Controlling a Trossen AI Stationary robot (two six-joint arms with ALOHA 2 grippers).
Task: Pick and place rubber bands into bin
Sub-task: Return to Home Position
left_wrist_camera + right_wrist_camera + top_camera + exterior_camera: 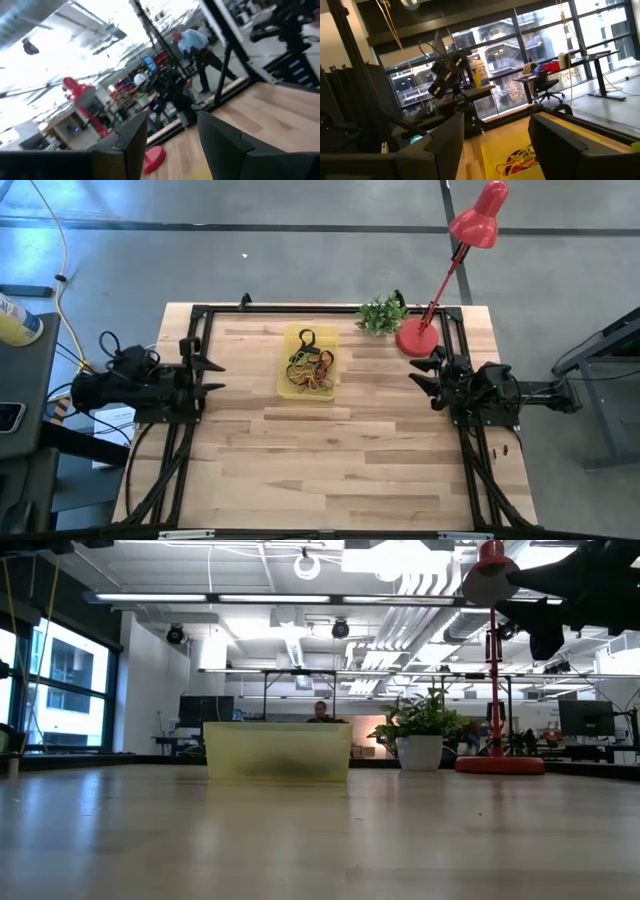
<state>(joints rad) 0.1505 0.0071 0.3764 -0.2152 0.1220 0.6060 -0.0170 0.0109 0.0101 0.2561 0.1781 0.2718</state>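
Note:
The yellow bin (309, 362) stands on the table's far middle, with a tangle of black, orange, red and green rubber bands (311, 370) lying inside it. The right wrist view shows the bin (512, 150) and bands (522, 160) too. In the low view the bin (277, 751) is a pale yellow wall. My left gripper (215, 376) hangs open at the table's left edge, pointing toward the bin. My right gripper (420, 375) hangs open at the right edge, also facing the bin. Both have nothing between their fingers.
A red desk lamp stands with its round base (417, 337) at the far right, beside a small green plant (382, 314). A black frame (300, 308) runs round the table's edge. A person (197, 47) walks in the room beyond.

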